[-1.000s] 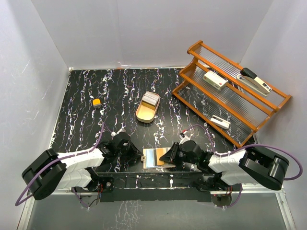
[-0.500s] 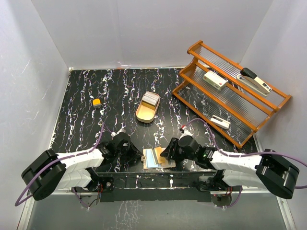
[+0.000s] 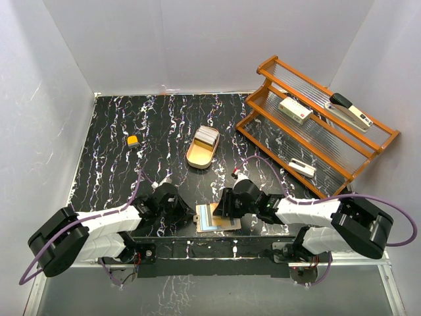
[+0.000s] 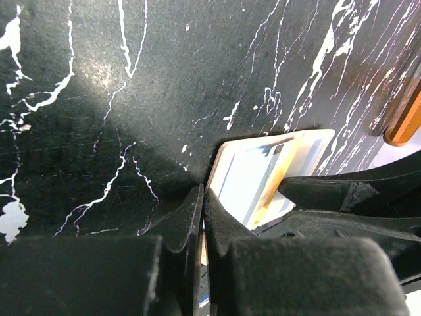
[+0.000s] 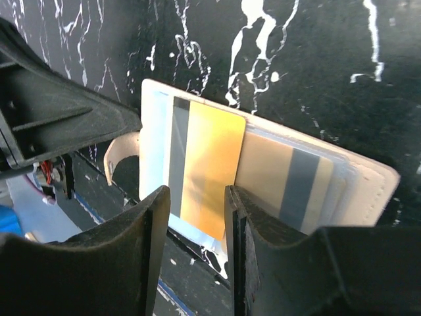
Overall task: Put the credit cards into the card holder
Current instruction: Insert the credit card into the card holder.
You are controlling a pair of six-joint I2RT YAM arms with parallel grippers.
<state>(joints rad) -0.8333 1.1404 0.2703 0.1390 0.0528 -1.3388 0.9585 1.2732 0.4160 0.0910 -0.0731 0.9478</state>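
While the left gripper (image 4: 200, 217) is pinched shut on the edge of the card holder (image 5: 368, 181), the right gripper (image 5: 196, 194) stands part open, gripping nothing, over 1 credit card (image 5: 207, 158) lying on it. We should slide that card squarely deeper in, kept flat.

A gold oval metal tray (image 3: 196, 158) is lying ahead of me; an orange wooden rack (image 3: 322, 135) is standing rightward.

The card holder (image 3: 218, 219) lies open at the near edge of the table (image 3: 131, 118), between the left gripper (image 3: 187, 212) and the right gripper (image 3: 221, 204).
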